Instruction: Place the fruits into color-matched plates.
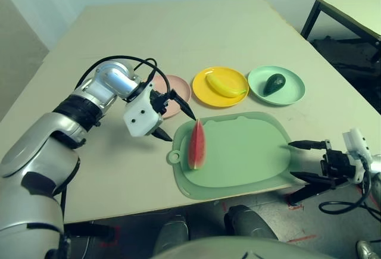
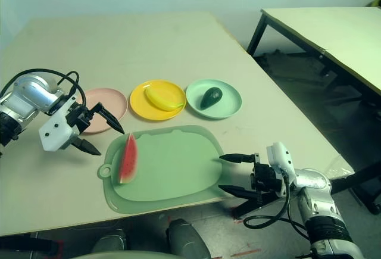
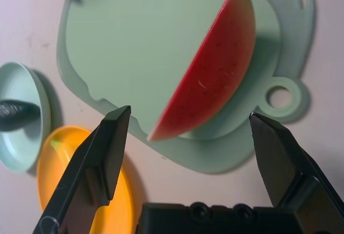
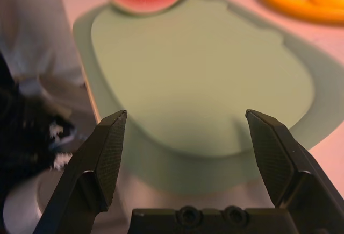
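A red watermelon wedge (image 1: 196, 146) with green rind stands on the left side of a large green mat (image 1: 250, 152). Behind the mat, left to right, lie a pale pink plate (image 1: 177, 90) holding nothing, a yellow plate (image 1: 209, 94) holding the banana (image 1: 225, 84), and a mint green plate (image 1: 292, 91) holding the avocado (image 1: 274, 83). My left gripper (image 1: 181, 128) hovers open just left of the wedge and in front of the pink plate, its fingers pointing at the wedge (image 3: 215, 72). My right gripper (image 1: 292, 159) is open at the mat's right edge, holding nothing.
The mat's ring tab (image 1: 174, 156) points left. The mat's front reaches the table's near edge (image 1: 119, 211). The far half of the table (image 1: 178, 27) is bare. A second table (image 2: 333, 27) stands to the right across a gap of floor.
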